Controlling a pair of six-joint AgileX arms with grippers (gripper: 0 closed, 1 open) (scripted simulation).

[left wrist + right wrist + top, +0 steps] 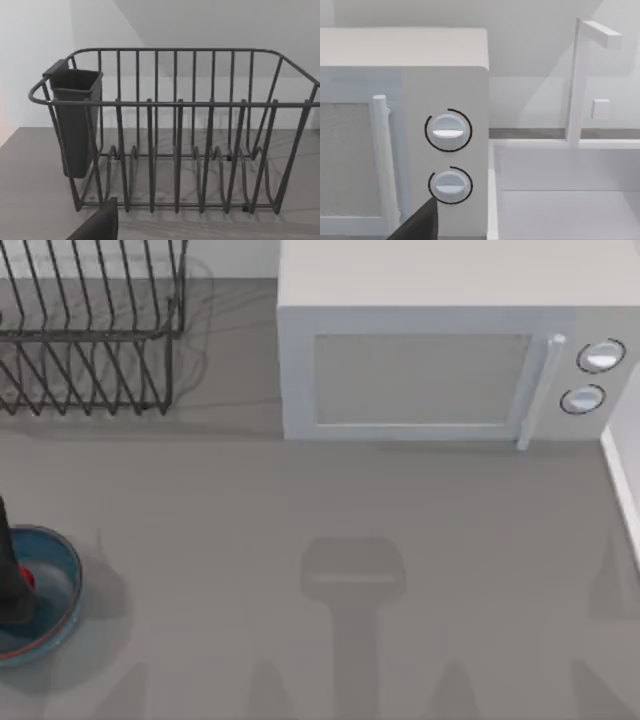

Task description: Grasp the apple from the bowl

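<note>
The apple (26, 580) sits in the bowl (62, 555), beside the left gripper (12, 590).

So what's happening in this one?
The left arm's claw is down in the blue bowl at the table's left edge, right at the red apple, which peeks out beside it. Whether the claw has closed on the apple can't be told. A wire dish rack stands at the back left and a white microwave at the back right. The right wrist view looks at the microwave's two knobs and a sink beside it.
</note>
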